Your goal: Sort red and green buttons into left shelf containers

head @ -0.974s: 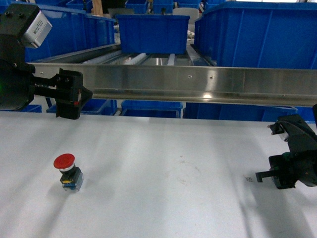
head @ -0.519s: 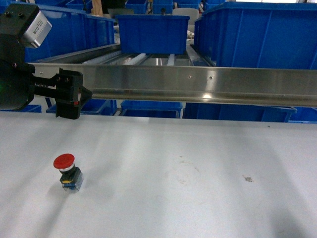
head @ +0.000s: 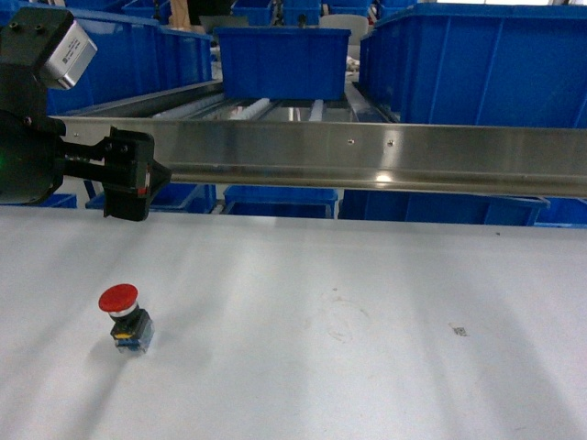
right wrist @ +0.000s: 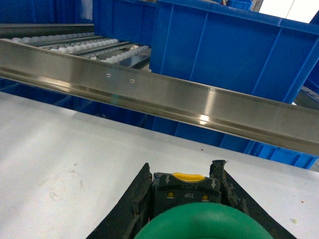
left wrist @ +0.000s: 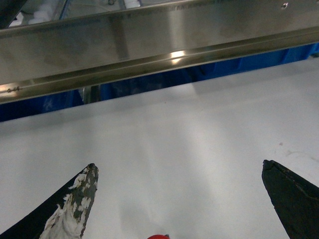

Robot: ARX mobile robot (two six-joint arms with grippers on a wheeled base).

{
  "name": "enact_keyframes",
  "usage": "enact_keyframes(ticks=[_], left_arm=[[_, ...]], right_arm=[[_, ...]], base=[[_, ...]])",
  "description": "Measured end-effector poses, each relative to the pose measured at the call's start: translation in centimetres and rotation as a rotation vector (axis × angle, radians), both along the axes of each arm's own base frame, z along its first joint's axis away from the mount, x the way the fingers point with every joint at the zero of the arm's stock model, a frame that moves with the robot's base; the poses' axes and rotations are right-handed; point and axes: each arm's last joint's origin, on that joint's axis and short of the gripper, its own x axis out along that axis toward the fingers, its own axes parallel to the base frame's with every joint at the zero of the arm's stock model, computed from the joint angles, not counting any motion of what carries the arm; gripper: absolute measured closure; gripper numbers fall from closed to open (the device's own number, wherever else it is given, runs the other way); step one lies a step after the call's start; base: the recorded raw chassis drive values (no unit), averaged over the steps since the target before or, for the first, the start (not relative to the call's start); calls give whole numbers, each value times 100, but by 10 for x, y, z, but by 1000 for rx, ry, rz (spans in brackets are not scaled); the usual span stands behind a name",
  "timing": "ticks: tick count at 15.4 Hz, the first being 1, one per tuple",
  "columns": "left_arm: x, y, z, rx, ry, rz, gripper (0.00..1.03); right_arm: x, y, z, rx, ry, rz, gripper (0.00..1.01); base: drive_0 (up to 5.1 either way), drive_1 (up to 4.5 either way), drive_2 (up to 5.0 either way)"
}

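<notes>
The red button (head: 119, 299) stands upright on the white table (head: 321, 385) at the near left, on its dark base. My left gripper (head: 138, 174) hovers well above and behind it, by the steel rail. In the left wrist view that gripper (left wrist: 178, 169) is open and empty, with a sliver of the red button (left wrist: 158, 236) at the bottom edge. My right gripper (right wrist: 182, 167) is out of the head view; it is shut on the green button (right wrist: 204, 221), clamping its dark base. Blue containers (head: 138, 55) sit on the shelf at the back left.
A steel rail (head: 367, 156) fronts the roller shelf (head: 266, 108) across the back of the table. A middle blue bin (head: 282, 60) and a large right one (head: 477, 64) stand on it, and more blue bins (head: 275, 200) lie beneath. The right wrist view faces a blue bin (right wrist: 234, 45).
My right gripper, at the head view's right edge a second ago, has left that view. The left arm and the red button have not moved.
</notes>
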Motion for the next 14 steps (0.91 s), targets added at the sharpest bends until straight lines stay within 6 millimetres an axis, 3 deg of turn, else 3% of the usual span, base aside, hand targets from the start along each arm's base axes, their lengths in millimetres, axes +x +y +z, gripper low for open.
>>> enact_keyframes(ticks=[3, 9, 14], left_arm=[[8, -3, -27, 74, 101, 125, 5], [18, -9, -84, 29, 348, 268, 5], [26, -12, -112, 43, 407, 338, 5]], right_arm=[[0, 0, 0, 1, 0, 0, 72], [0, 0, 0, 3, 0, 0, 72], [0, 0, 0, 3, 0, 0, 72]], base=[[0, 0, 0], [0, 0, 0], [0, 0, 0]])
